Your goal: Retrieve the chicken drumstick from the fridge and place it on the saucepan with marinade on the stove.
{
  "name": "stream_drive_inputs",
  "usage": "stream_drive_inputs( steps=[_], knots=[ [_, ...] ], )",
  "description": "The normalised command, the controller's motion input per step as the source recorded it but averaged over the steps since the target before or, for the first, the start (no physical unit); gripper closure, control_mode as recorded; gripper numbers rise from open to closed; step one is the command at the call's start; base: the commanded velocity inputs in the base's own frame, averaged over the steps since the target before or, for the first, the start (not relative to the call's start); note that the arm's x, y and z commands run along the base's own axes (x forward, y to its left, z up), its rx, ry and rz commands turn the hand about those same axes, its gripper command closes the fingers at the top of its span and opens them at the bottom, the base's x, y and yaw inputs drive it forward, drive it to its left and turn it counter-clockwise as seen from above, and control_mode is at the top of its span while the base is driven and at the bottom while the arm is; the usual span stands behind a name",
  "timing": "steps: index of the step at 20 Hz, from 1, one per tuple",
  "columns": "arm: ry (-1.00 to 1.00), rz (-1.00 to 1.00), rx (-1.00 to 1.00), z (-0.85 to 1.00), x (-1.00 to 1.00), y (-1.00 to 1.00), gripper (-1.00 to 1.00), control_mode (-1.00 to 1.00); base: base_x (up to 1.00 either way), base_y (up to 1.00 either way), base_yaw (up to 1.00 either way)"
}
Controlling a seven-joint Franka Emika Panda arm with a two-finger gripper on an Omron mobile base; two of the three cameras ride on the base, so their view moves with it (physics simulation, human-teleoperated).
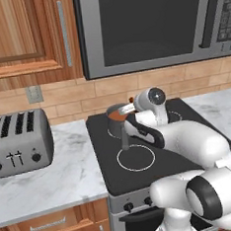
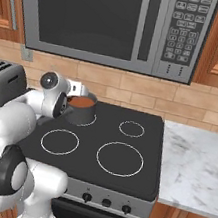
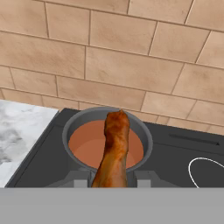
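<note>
A large steel-framed microwave (image 2: 101, 21) is hanging above the black glass stove (image 2: 101, 148) with white ring burners, and a grey four-slot toaster (image 1: 20, 142) is sitting on the marble counter to the stove's left. On the stove's rear left burner, the small dark grey saucepan (image 3: 72, 131) is holding smooth orange-brown marinade (image 3: 85, 146). The two-finger gripper (image 3: 109, 178) is clamping the reddish-brown chicken drumstick (image 3: 114, 148), which is reaching over the saucepan.
</note>
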Motion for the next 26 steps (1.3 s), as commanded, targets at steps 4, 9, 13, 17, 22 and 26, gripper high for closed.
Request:
stream_drive_inputs(
  steps=[4, 9, 13, 17, 22, 26],
  knots=[
    [0.0, 0.0, -0.04, -0.16, 0.0, 0.0, 1.0, -1.0, 0.0, 0.0, 0.0],
    [0.0, 0.0, -0.03, -0.1, 0.0, 0.0, 1.0, -1.0, 0.0, 0.0, 0.0],
    [0.0, 0.0, -0.02, -0.05, 0.04, 0.0, 1.0, -1.0, 0.0, 0.0, 0.0],
    [0.0, 0.0, -0.01, -0.04, 0.03, 0.0, 1.0, -1.0, 0.0, 0.0, 0.0],
    [0.0, 0.0, -0.01, -0.05, 0.01, 0.0, 1.0, -1.0, 0.0, 0.0, 0.0],
    [0.0, 0.0, -0.03, -0.04, 0.0, 0.0, 1.0, -1.0, 0.0, 0.0, 0.0]
  ],
)
